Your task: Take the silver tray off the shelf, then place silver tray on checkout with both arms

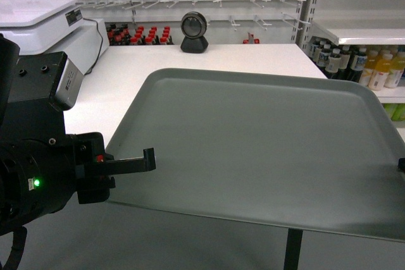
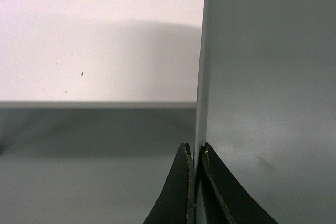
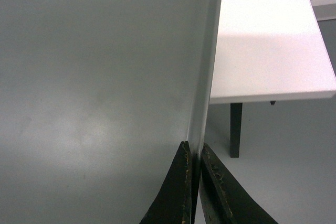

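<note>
Silver tray [image 1: 266, 150] plain matte grey-green; checkout [image 1: 190, 58] plain white.

1. We get bright, even overhead store light in the head view, and the white checkout [image 1: 209, 58] comes close to washing out.
2. Just beyond the left gripper [image 2: 195, 182], the silver tray [image 2: 273, 77] throws a soft shadow on the counter.
3. Both wrist views stay fairly sharp close in; the finger [image 3: 176, 192] edges look clear.
4. The tray's matte surface has only a faint sheen, no hard glare.
</note>
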Tool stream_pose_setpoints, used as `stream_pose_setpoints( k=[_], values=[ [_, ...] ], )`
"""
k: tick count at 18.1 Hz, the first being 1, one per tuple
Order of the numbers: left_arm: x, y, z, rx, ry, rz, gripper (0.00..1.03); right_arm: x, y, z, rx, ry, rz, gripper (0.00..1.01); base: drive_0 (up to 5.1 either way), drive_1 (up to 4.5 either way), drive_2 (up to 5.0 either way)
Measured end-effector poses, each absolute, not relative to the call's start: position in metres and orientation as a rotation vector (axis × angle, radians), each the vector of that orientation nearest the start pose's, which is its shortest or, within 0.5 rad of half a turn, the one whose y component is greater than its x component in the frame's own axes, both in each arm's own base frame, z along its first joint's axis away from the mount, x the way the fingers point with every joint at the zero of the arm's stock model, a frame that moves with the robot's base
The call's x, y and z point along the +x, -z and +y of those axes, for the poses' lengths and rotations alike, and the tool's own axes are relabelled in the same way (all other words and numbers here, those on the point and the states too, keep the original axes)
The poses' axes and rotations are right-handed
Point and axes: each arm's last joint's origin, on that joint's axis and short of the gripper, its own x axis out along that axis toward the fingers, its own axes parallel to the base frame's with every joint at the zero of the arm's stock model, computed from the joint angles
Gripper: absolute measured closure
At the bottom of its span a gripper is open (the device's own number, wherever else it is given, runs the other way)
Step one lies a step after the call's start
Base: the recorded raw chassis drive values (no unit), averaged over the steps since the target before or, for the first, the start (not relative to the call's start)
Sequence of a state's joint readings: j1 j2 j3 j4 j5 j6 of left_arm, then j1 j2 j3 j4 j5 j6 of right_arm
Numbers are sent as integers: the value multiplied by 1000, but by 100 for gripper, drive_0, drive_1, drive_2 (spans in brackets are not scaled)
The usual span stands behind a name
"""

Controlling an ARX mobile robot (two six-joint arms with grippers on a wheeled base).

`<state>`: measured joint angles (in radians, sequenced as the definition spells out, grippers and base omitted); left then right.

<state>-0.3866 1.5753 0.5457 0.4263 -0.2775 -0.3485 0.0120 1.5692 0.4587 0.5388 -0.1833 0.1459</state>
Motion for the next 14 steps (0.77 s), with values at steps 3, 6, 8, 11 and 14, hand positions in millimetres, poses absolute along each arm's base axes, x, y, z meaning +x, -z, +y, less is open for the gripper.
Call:
stream_pose_setpoints(
  k=[3, 6, 8, 11, 14],
  values=[
    [260, -134, -97, -140, 4, 585, 100, 263, -122, 8, 191, -148, 585, 98, 0, 433, -432],
    [260, -134, -97, -140, 4, 585, 100, 263, -122, 8, 191, -148, 590, 98, -1, 429, -432],
    [260, -134, -97, -142, 4, 581, 100, 263, -123, 8, 190, -149, 582, 98, 4, 434, -426],
    [260, -134, -97, -140, 4, 586, 100, 263, -122, 8, 191, -148, 586, 98, 3, 434, -427],
    [260, -134, -97, -140, 4, 585, 100, 263, -122, 8, 191, -148, 586, 98, 5, 435, -425]
  ],
)
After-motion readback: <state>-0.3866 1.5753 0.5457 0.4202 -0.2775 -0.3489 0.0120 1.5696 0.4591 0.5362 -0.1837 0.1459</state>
